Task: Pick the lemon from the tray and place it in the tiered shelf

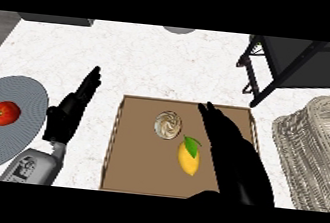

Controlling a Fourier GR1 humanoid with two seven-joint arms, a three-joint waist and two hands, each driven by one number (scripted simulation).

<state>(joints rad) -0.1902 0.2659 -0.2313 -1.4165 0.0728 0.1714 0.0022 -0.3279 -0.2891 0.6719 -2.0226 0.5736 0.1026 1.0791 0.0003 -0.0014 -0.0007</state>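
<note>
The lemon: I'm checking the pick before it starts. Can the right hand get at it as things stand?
Probably yes. The right hand is open over the tray, just right of the lemon. Nothing lies between them; the pale round object sits farther back, apart from the lemon.

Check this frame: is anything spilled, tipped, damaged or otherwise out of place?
Nothing stands out. The lemon lies on the tray beside a small round object, and the tomato sits on its plate.

Left robot hand (pixel 70 108) and right robot hand (pixel 228 139), both fingers straight, palms empty.
</note>
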